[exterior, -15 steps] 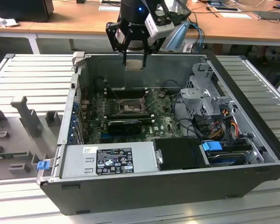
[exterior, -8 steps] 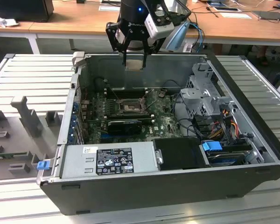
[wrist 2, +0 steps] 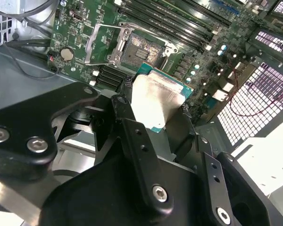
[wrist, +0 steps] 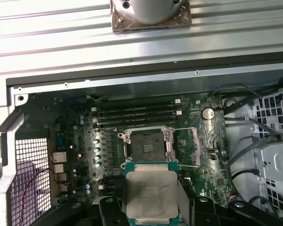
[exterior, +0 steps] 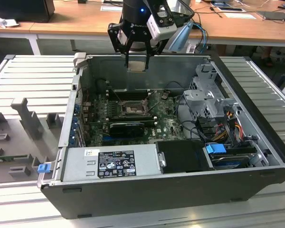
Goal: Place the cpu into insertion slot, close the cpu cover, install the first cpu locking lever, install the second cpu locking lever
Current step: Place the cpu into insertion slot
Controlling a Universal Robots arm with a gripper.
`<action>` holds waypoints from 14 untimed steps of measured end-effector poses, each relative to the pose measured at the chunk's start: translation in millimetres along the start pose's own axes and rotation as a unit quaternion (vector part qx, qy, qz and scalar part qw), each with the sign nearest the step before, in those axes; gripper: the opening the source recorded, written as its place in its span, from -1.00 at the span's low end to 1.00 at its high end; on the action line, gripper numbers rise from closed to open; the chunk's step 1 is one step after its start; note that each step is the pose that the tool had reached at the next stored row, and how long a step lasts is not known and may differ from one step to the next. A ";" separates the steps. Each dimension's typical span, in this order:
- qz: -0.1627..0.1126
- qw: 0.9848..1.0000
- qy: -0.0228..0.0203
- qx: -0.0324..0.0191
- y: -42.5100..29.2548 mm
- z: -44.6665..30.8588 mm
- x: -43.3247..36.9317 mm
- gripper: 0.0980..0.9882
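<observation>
prob. a lab: open pc case [exterior: 147, 190], wooden desks [exterior: 76, 21] behind.

Arm [exterior: 138, 7]: one, black, entering at the top edge of the exterior view, wrist near vertical.
Gripper [exterior: 137, 65]: black, two-fingered, pointing straight down.
Fingers [wrist 2: 126, 115]: one on each of two opposite edges of the cpu [wrist: 152, 190], clamping it between them. The chip's pale metal top shows in both wrist views.
</observation>
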State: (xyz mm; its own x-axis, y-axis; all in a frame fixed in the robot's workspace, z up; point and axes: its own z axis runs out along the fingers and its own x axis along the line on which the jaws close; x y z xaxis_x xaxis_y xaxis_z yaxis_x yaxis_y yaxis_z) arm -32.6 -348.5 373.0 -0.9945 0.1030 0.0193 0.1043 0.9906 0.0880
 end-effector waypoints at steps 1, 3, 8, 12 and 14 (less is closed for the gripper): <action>0.002 1.000 0.000 0.000 0.0 0.0 0.0 -0.03; 0.007 1.000 -0.001 0.000 0.0 0.1 0.0 -0.03; 0.018 1.000 -0.002 0.000 0.0 0.1 0.0 -0.03; 0.024 1.000 -0.002 0.000 0.0 0.1 0.0 -0.03; 0.029 1.000 -0.003 -0.001 0.0 0.1 0.0 -0.03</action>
State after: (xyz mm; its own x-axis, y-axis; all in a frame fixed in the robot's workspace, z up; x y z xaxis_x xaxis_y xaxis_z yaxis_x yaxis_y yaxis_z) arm -32.6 -348.5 372.9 -0.9867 0.1614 0.0193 0.1625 0.9828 0.0881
